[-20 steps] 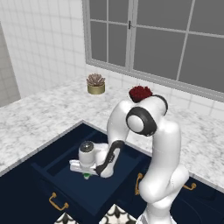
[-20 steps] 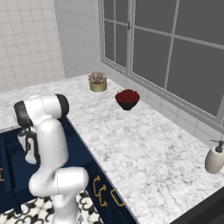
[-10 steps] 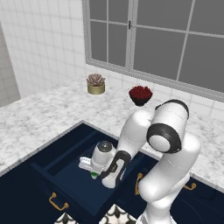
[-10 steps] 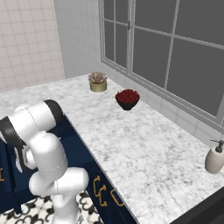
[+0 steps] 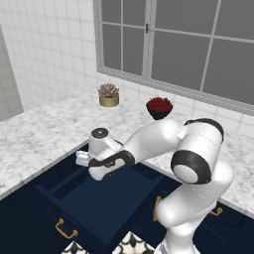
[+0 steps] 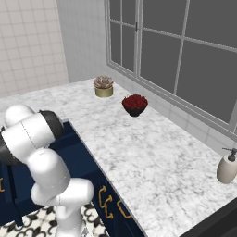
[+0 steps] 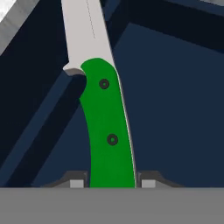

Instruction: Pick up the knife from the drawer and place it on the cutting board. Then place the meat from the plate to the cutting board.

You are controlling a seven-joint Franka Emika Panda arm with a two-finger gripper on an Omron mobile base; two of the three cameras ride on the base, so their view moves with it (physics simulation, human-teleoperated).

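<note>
Left base view: white Panda arm bends from lower right toward 9 o'clock, hand hanging over the open navy-blue drawer [image 5: 94, 198] w/ brass pull at its front. Fingertips are hidden behind the hand here, so the grip can't be read from this angle. On the white marbled counter [image 5: 44, 129], toward 12 o'clock, sit a small potted succulent [image 5: 108, 94] and a dark bowl of red pieces [image 5: 159, 107].

Right base view: arm's shoulder bulks at 8 o'clock, over the blue cabinet fronts. Pot and bowl lie toward 12 o'clock, and a cream soap dispenser [image 6: 227, 167] stands at 3 o'clock by the window.

Hand view: the small knife w/ slim silver blade and bright green handle [image 7: 107, 127] runs from 6 to 12 o'clock. The gripper [image 7: 112, 183] has its 2 tips pressed to either side of the handle's butt: clamped on it. Dark drawer interior lies behind the blade.

Progress, judging: knife grasped, prob. lifted clear but contact w/ drawer floor can't be told. Left: carry knife to board, release, then move meat.
</note>
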